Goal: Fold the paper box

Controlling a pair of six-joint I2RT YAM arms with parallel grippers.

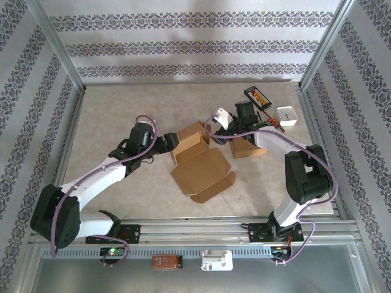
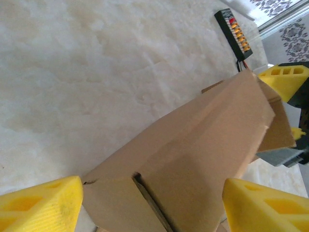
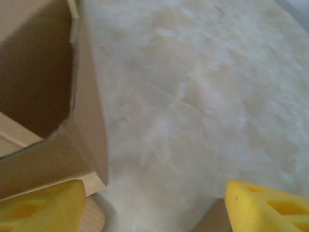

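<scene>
Arms low toward paper box; left tool wide astride it, right tool wide too, seemingly empty.

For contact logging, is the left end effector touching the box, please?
Cannot tell: left wrist view shows the box between the left end effector's fingers, contact unclear.

A black device with orange markings is laid near the table's far right corner; a small white box is set just beside it. Patterned walls are seen around.

Part-folded paper box on table
</scene>
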